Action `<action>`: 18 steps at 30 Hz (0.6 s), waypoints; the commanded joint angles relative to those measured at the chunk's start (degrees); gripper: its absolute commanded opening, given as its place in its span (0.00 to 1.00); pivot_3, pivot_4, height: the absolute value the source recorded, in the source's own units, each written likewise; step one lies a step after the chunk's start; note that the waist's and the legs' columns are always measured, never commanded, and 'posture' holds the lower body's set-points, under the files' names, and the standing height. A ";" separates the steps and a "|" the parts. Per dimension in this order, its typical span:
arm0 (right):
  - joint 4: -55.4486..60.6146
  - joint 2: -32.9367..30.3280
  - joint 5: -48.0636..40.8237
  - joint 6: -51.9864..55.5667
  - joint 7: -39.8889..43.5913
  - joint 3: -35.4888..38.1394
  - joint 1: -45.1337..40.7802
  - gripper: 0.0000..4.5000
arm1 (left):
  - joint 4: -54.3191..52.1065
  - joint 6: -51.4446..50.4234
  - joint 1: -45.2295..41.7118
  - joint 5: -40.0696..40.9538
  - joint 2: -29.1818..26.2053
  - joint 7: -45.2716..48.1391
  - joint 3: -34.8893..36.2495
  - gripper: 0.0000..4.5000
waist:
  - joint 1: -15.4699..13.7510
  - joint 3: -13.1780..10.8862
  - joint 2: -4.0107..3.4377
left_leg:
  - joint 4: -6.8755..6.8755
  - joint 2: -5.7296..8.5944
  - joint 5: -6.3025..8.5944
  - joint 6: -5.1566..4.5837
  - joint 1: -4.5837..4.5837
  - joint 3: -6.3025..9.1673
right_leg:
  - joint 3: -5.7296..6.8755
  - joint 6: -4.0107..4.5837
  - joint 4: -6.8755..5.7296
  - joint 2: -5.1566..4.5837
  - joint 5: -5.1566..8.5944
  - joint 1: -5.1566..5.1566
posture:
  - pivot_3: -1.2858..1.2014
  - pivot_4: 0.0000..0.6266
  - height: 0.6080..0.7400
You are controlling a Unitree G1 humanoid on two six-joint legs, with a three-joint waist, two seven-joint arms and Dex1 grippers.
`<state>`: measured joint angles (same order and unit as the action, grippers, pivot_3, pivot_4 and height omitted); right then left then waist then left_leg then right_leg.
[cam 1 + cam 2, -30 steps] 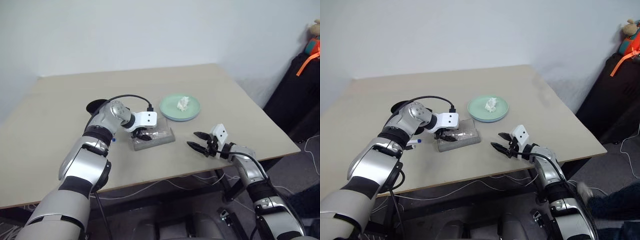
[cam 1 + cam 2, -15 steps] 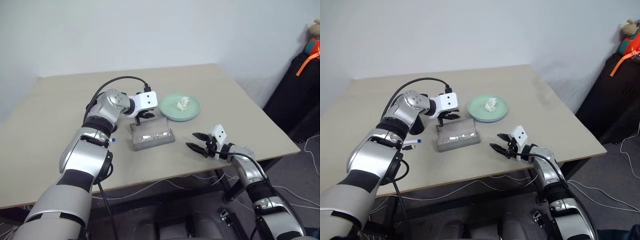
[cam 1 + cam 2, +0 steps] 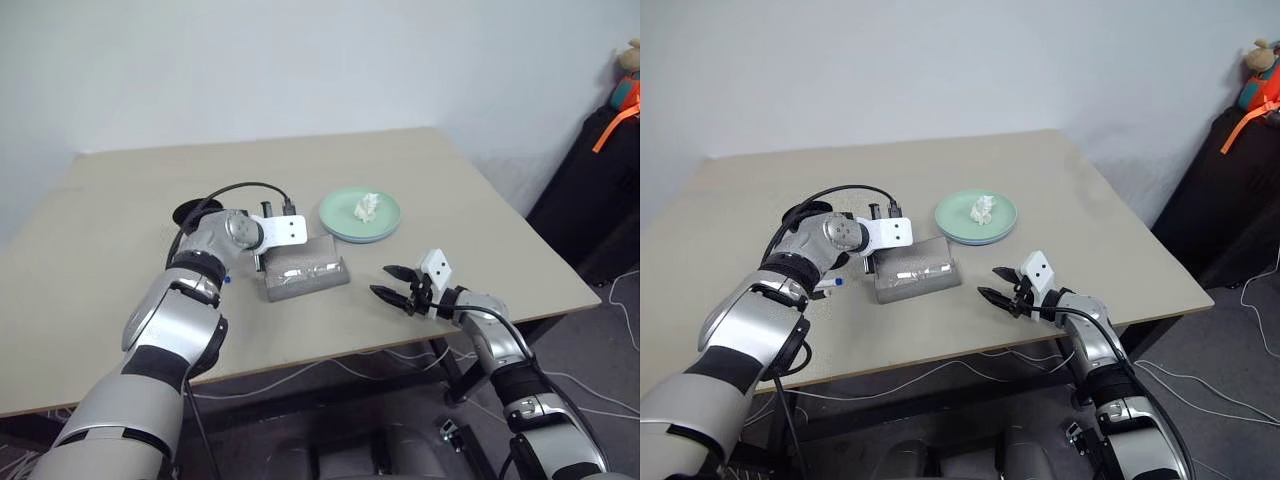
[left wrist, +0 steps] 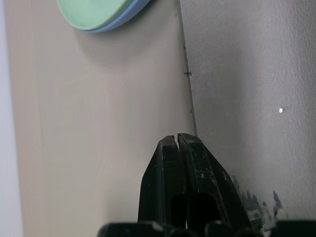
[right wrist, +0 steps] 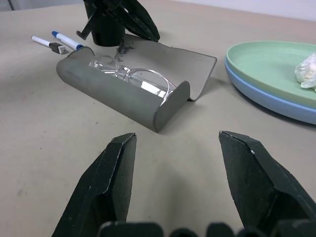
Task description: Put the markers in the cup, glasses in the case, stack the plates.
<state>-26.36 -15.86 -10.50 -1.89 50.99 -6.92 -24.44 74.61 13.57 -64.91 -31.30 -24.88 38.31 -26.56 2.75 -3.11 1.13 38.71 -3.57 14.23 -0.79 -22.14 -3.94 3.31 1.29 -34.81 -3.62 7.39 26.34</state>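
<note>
Glasses lie inside the open grey case, and nearer than it the right gripper hovers with fingers spread, empty. At the case's far edge the left gripper is pinched shut on nothing; I'd press the lid down evenly without shoving the case. Beyond the case, the plates sit stacked on the beige table below a pale wall.
</note>
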 commanded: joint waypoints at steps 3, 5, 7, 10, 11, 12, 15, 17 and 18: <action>3.40 0.02 -0.42 0.12 -0.35 0.56 0.06 0.65 | 0.43 -1.67 0.14 3.24 0.20 4.61 3.09 0.00 | 0.01 0.00 0.00 | 0.00 0.00 0.01 0.01 0.00 0.00 | 0.00 0.00 0.00 0.00 0.00 0.00 | 0.52 0.00 1.00; 3.70 -0.03 -0.42 0.32 -0.35 0.56 0.35 0.65 | -0.02 -3.22 -0.45 6.75 0.16 9.14 6.36 0.00 | 0.00 0.01 -0.01 | 0.00 0.00 0.00 0.01 0.01 0.00 | 0.00 0.00 0.00 0.00 0.00 0.00 | 0.52 0.00 1.00; 3.97 -0.04 -0.42 0.50 -0.35 0.54 0.54 0.65 | -0.63 -4.42 -0.90 9.02 -0.11 12.07 8.66 0.00 | 0.00 0.01 -0.01 | 0.00 0.00 0.00 0.01 0.01 0.00 | 0.00 0.00 0.00 0.00 0.00 -0.01 | 0.52 0.00 1.00; 3.98 0.03 -0.38 0.62 -0.29 0.49 0.50 0.65 | -1.74 -5.70 -1.22 11.37 -0.87 16.51 10.87 0.00 | -0.03 0.01 0.00 | 0.01 0.01 0.00 0.00 0.01 0.01 | 0.03 0.00 0.00 -0.02 0.00 -0.04 | 0.52 0.00 1.00; 3.94 0.06 -0.36 0.63 -0.26 0.47 0.46 0.65 | -2.13 -5.79 -1.17 11.82 -1.09 17.84 11.24 0.00 | -0.02 0.02 0.00 | 0.03 0.01 0.00 0.00 0.01 0.01 | 0.02 0.00 0.00 -0.02 0.00 -0.04 | 0.52 0.00 1.00; 3.83 0.10 -0.32 0.61 -0.23 0.45 0.37 0.65 | -2.55 -6.01 -1.09 12.41 -1.27 19.25 11.65 0.00 | -0.02 0.02 0.00 | 0.03 0.01 0.00 0.00 0.01 0.01 | 0.02 0.00 0.00 -0.02 0.00 -0.05 | 0.52 0.00 1.00; 3.26 0.35 -0.19 0.52 -0.14 0.29 -0.20 0.65 | -4.86 -5.51 -0.27 14.68 -2.03 25.23 12.86 0.00 | 0.00 0.02 0.01 | 0.06 0.01 0.00 0.00 0.00 0.02 | 0.03 0.01 -0.01 -0.02 0.00 -0.05 | 0.52 0.00 1.00; 3.02 0.43 -0.17 0.46 -0.08 0.23 -0.42 0.65 | -6.53 -5.18 0.48 15.98 -2.43 28.64 13.38 0.00 | 0.01 0.02 0.01 | 0.05 0.01 0.00 0.00 0.00 0.02 | 0.02 0.01 -0.02 -0.02 0.00 -0.04 | 0.52 0.00 1.00; 2.89 0.45 -0.17 0.39 -0.01 0.19 -0.51 0.65 | -7.81 -4.95 1.18 16.76 -2.72 30.87 13.52 0.00 | 0.02 0.02 0.00 | 0.05 0.01 0.00 0.00 0.00 0.02 | 0.02 0.01 -0.02 -0.02 0.00 -0.04 | 0.52 0.00 1.00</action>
<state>-24.56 -15.43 -10.50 -0.88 50.94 -7.28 -23.60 69.76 7.78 -63.72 -16.68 -26.61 65.90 -14.28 2.77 -3.09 1.14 38.76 -3.56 14.23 -0.79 -22.13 -3.92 3.33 1.29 -34.83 -3.64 7.40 26.31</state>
